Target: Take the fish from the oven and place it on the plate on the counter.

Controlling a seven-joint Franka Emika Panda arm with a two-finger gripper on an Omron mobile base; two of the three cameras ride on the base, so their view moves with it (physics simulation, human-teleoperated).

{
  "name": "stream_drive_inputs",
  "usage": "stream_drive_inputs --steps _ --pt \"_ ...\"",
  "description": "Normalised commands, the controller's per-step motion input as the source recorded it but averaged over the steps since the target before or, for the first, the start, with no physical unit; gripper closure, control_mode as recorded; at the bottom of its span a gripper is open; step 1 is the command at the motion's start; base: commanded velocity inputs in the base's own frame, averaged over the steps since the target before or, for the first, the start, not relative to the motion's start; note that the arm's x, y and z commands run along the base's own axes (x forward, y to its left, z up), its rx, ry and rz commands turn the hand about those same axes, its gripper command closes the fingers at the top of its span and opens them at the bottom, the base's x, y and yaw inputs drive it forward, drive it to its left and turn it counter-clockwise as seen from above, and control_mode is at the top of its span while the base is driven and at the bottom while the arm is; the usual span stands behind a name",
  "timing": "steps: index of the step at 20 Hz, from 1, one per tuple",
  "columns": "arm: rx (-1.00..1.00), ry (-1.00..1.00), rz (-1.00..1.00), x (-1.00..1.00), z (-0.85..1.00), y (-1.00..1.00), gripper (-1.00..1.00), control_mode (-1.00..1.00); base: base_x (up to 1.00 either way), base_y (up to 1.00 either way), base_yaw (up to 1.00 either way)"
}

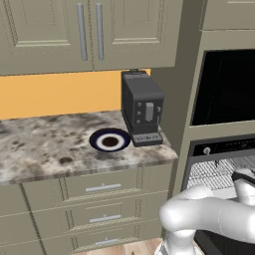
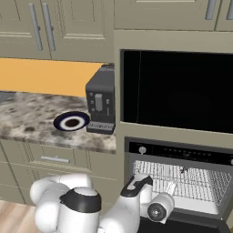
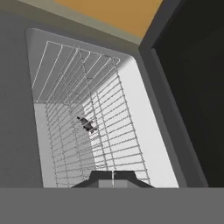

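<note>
Inside the oven (image 2: 182, 182), fish (image 3: 88, 125) lies mid-rack, apart from walls

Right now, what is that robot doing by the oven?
It wants to get a little fish out of the open oven and put it on the plate. The fish lies on a wire rack inside. The gripper is shut, holds nothing, and points into the oven at the fish. The plate waits on the counter beside the coffee machine.
</note>
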Motion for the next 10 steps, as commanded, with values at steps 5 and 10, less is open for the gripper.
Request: stream_drive_inputs --steps 5,10 --pt "0.14 -0.02 0.00 0.00 0.00 -0.17 1.00 -1.00 0.00 0.00 0.00" --pt "0.20 -0.01 0.01 0.00 -0.01 -0.10 1.00 -1.00 0.00 0.00 0.00"
